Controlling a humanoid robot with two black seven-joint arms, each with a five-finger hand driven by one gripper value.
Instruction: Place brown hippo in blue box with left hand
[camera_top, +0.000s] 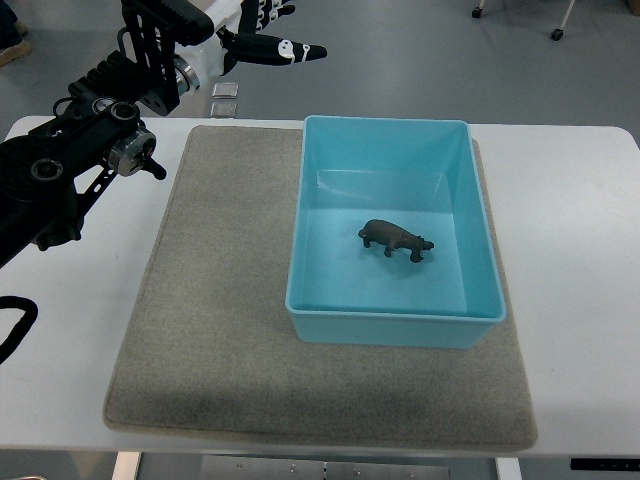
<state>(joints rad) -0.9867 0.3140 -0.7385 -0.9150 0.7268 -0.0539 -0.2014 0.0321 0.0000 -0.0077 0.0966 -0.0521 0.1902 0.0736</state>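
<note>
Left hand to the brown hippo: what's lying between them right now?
In the top view, between the left hand and the brown hippo lie only bare grey mat and the blue box far wall; no loose objects.

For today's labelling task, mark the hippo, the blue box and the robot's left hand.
hippo (392, 236), top view, its back.
blue box (392, 327), top view, near wall.
left hand (268, 45), top view, its fingers.

You see a white table (570, 200); a grey mat (210, 340) lies flat on it; the blue box (480, 250) rests on the mat.
</note>
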